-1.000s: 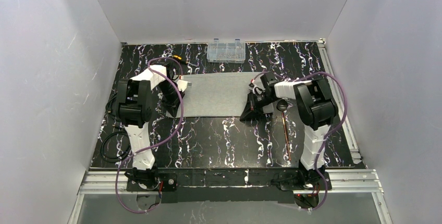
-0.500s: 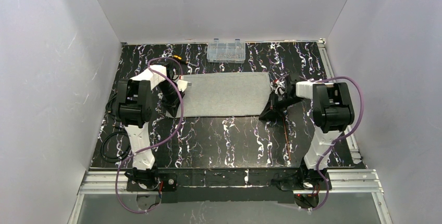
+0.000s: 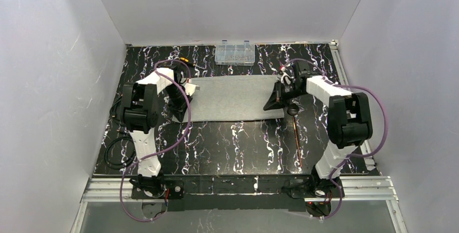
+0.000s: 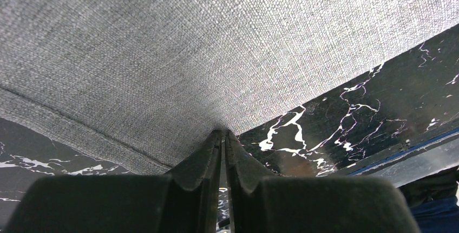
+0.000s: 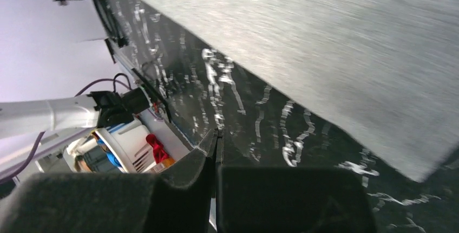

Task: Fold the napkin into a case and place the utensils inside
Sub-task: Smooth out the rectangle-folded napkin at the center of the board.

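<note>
Closely cropped napkin, edge pinched in left gripper, right wrist view blurred

napkin in the middle, box behind it; utensils before its right end

soft, even light; right wrist view motion-blurred.
</note>
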Controlling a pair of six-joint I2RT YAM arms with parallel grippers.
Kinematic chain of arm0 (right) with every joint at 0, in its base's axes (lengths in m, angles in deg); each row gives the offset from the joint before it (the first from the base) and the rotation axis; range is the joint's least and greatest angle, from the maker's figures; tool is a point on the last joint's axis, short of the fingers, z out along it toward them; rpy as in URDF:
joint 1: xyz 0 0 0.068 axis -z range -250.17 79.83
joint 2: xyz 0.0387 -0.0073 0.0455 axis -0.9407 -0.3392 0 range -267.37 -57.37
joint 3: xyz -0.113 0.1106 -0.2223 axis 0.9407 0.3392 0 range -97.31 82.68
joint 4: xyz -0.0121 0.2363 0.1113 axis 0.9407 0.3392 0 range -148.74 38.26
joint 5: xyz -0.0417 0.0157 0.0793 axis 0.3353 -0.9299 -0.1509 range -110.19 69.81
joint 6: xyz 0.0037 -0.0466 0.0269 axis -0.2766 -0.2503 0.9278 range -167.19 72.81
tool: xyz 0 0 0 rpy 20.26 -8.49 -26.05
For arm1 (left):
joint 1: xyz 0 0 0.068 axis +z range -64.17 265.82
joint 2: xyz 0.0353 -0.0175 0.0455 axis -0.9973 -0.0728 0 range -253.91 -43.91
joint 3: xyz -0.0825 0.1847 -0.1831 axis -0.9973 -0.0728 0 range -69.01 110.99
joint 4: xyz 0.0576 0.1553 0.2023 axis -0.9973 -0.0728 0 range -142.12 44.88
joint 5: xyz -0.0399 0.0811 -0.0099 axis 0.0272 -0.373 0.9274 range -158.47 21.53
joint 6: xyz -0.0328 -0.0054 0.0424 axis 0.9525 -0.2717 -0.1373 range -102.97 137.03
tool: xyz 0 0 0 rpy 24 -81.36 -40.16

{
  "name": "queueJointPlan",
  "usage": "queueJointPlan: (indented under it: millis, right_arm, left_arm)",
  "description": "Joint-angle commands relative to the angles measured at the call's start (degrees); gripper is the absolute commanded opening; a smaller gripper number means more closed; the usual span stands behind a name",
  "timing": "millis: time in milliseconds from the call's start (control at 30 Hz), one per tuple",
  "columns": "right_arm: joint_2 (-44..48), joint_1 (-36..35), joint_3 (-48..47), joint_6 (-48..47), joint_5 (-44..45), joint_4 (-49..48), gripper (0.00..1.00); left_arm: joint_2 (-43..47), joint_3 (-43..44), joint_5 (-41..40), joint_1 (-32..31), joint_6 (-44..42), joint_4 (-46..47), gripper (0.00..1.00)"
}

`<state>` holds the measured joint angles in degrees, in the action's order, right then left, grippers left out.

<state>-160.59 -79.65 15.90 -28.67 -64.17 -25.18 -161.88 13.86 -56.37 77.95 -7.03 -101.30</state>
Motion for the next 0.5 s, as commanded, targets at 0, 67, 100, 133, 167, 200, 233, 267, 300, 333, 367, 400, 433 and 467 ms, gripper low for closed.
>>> queueJointPlan:
  millis: [0, 67, 100, 133, 167, 200, 233, 267, 300, 333, 367, 400, 433, 467]
  right_arm:
    - [1.48, -5.70, -4.00, 5.25, -3.31, -3.26, 0.09]
    - [-2.83, -8.42, -6.41, 5.53, -2.95, -4.09, 0.08]
    - [-5.21, -9.45, -7.47, 5.63, -2.68, -4.53, 0.07]
    - [-7.37, -10.11, -8.21, 5.94, -2.55, -5.21, 0.07]
    - [-9.65, -10.40, -8.76, 6.32, -2.33, -6.02, 0.06]
    - [-11.16, -10.44, -9.18, 6.38, -2.17, -6.50, 0.05]
    - [-12.35, -10.46, -9.38, 6.34, -2.27, -6.72, 0.04]
    - [-13.23, -10.42, -9.37, 6.15, -2.44, -6.71, 0.04]
    - [-13.86, -10.45, -9.22, 5.51, -2.53, -6.19, 0.04]
    - [-14.23, -10.41, -8.98, 4.65, -2.44, -5.40, 0.04]
    - [-14.47, -10.39, -8.49, 3.63, -2.22, -4.64, 0.04]
    - [-14.54, -10.22, -7.82, 2.68, -2.16, -3.88, 0.04]
    - [-14.49, -10.07, -6.97, 1.81, -1.93, -3.26, 0.04]
    - [-14.28, -9.82, -6.00, 1.01, -1.46, -2.62, 0.04]
  left_arm:
    - [-0.16, -1.54, -4.82, -0.03, -2.18, 5.30, 0.08]
    - [-0.15, -1.43, -4.87, -0.03, -2.20, 5.30, 0.08]
    - [-0.21, -1.47, -4.78, -0.03, -2.18, 5.30, 0.08]
    - [-0.21, -1.49, -4.79, -0.03, -2.14, 5.29, 0.08]
    - [-0.29, -1.48, -4.75, -0.03, -2.14, 5.29, 0.08]
    - [-0.27, -1.49, -4.74, -0.03, -2.06, 5.29, 0.08]
    - [-0.24, -1.55, -4.76, -0.03, -1.96, 5.29, 0.08]
    - [-0.28, -1.57, -4.64, -0.03, -1.91, 5.29, 0.08]
    - [-0.18, -1.69, -4.65, -0.03, -2.02, 5.29, 0.08]
    - [-0.22, -1.66, -4.65, -0.03, -2.09, 5.29, 0.08]
    - [-0.08, -1.66, -4.72, -0.03, -2.12, 5.29, 0.08]
    - [-0.11, -1.70, -4.94, -0.03, -2.14, 5.29, 0.08]
    - [-0.22, -1.60, -5.00, -0.03, -2.21, 5.29, 0.08]
    - [-0.19, -1.58, -5.05, -0.03, -2.22, 5.29, 0.08]
